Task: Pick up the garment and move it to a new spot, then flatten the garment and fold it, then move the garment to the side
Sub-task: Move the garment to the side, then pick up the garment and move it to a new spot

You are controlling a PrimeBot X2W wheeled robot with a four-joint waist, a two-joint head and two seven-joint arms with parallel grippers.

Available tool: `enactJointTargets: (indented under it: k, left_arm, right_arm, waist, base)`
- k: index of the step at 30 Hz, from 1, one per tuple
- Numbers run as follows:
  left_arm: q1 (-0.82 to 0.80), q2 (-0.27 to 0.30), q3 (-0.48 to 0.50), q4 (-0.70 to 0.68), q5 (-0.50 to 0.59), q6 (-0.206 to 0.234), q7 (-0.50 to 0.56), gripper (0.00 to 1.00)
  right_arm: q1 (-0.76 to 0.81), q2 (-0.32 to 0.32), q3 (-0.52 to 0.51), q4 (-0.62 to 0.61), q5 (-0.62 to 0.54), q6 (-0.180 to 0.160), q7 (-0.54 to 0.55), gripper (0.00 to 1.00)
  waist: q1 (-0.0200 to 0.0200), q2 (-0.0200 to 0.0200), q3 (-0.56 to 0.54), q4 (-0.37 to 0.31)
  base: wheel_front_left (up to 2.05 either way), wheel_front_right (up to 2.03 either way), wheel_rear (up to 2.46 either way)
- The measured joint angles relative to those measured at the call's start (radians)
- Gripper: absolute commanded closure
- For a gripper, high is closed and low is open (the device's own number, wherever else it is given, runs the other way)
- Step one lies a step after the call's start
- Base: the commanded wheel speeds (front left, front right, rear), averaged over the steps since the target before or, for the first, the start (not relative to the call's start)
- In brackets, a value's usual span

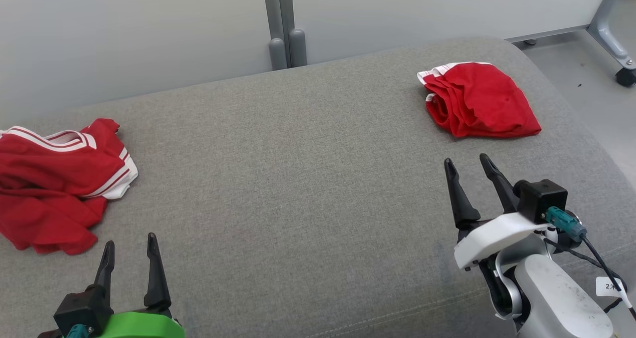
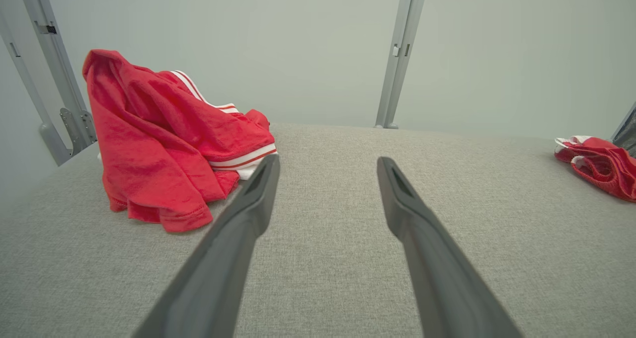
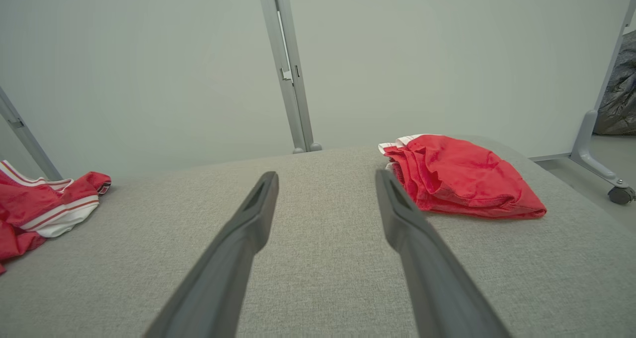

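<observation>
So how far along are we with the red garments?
Looks done: one red garment with white trim lies folded at the right of the grey fabric surface. In hand: nothing; left gripper and right gripper are open and empty. Left: the crumpled red garment with white stripes on the left is not yet picked up, flattened or folded.

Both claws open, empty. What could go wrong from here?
Wrong target: right claw sits near the folded garment; grabbing it could undo the fold.
The crumpled garment is bunched near the left end of the cushion, partly out of the head view; left claw might pinch just one layer.
</observation>
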Motion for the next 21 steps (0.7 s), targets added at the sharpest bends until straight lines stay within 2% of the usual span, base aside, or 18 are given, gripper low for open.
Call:
enactJointTargets:
  k: [21]
  left_arm:
    - [0.019,0.0,-0.025,-0.027,-0.003,0.0,0.0,0.0]
  right_arm:
    - [0.058,0.02,-0.034,-0.064,-0.044,-0.001,0.0,0.0]
  waist:
    - [0.0,0.0,0.008,0.01]
  base:
    - [0.0,0.0,0.0]
